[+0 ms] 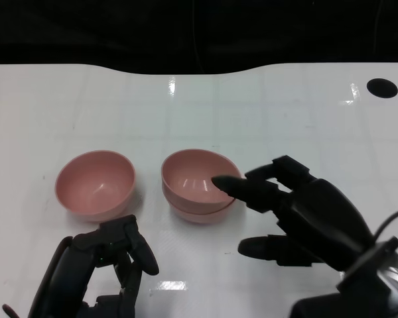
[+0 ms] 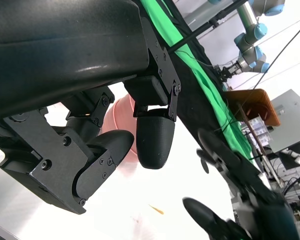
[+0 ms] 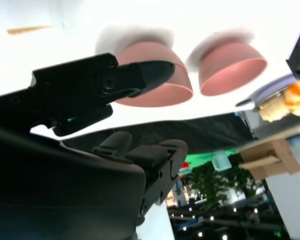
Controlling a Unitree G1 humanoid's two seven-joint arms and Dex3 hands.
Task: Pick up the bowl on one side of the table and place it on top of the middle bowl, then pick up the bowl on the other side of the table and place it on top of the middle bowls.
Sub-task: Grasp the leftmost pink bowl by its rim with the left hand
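On the bench (image 1: 265,112), nothing is being held by the open right hand (image 1: 298,212) beside the stacked bowls (image 1: 198,184); the left hand (image 1: 109,265) is empty too; the side bowl (image 1: 95,183), probably light and slippery, should be gripped at its rim.

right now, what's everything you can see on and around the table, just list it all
stacked bowls: two, pink, one nested in the other, middle of the table
single bowl: one, pink, upright, beside the stack on the left side, apart from it
table: one, glossy white, with a dark round hole near its far right corner and part of another at the far left edge
green cloth: one, beyond the table in the left wrist view
left robot hand: one, black, near the table's front edge just short of the single bowl, holding nothing
right robot hand: one, black, fingers spread, one fingertip over the stack's rim, holding nothing
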